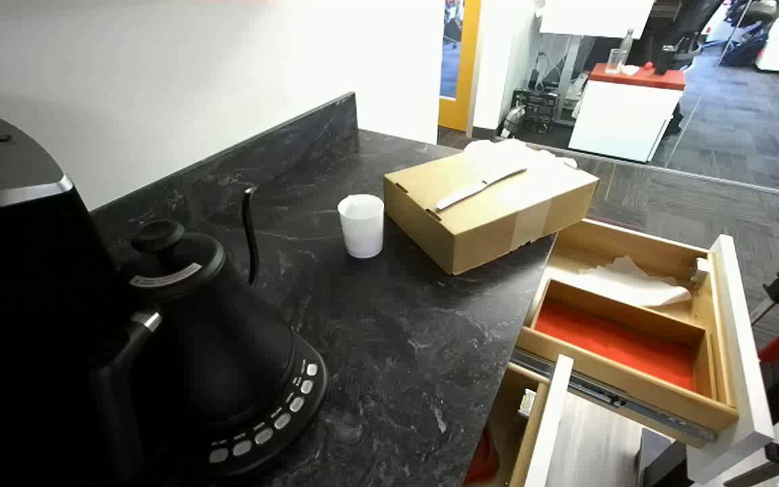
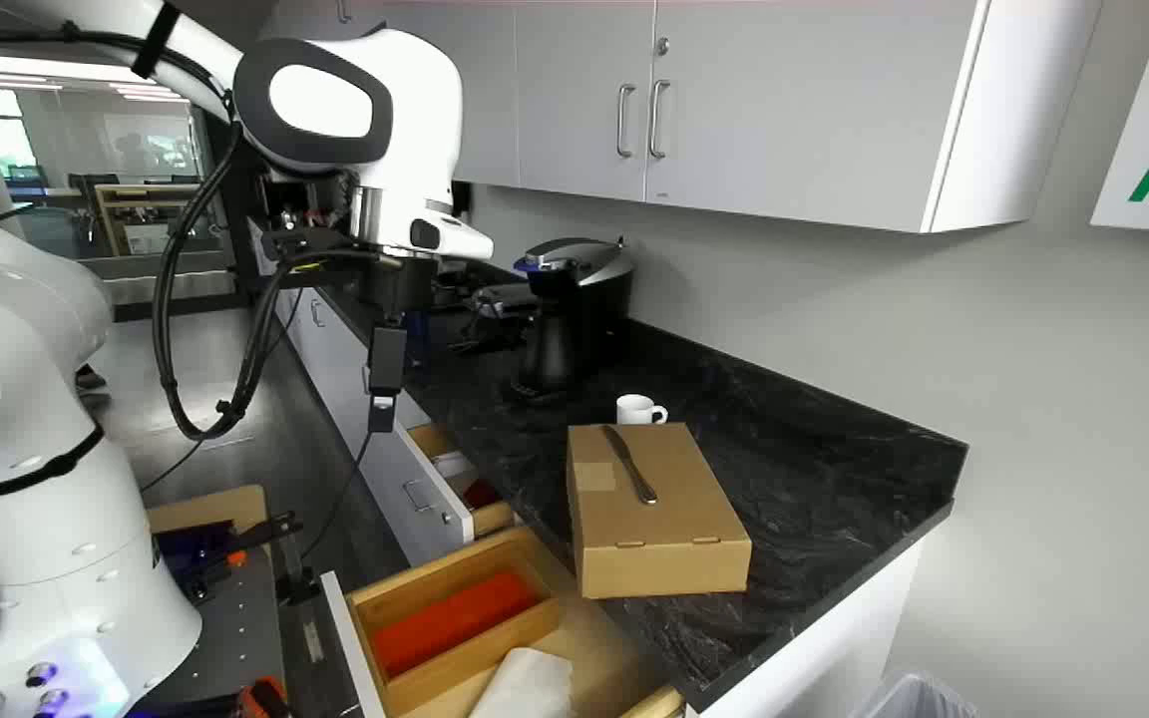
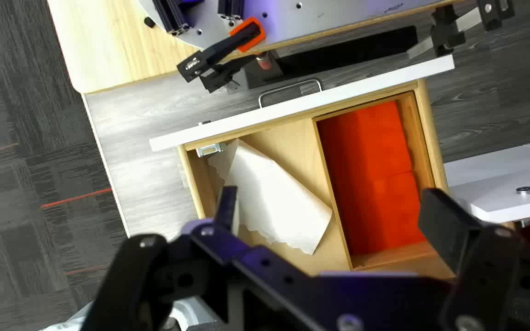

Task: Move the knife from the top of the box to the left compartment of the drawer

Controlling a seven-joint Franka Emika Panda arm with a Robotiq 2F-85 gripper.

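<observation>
Pincer (image 3: pixel 331 202): spread wide, its fingers (image 3: pixel 446 225) well apart with nothing held, presumably ready to reach for the knife (image 2: pixel 630 464)
Drawer (image 3: pixel 302 105): pulled out beneath the pincer in the wrist view; the orange-red compartment (image 3: pixel 373 179) is probably the left one meant (judging from the drawer's front), and a wrong-side release would land on the white paper (image 3: pixel 274 202) past the divider (image 1: pixel 623 316)
Box (image 2: pixel 694 509): at the edge of the dark bench (image 2: pixel 814 489), so a sideways nudge could shift it and send the knife sliding off
Knife grip: so slim and flat that the fingers could close above it or jam into the box top if they come down too high or too low; a hold near one end may let it swivel and catch the divider
Knife place: on the box top, not yet picked up, well apart from the pincer, over on the bench side, not showing in the wrist view
Cup (image 1: pixel 362 226): just beside the box, liable to a knock
</observation>
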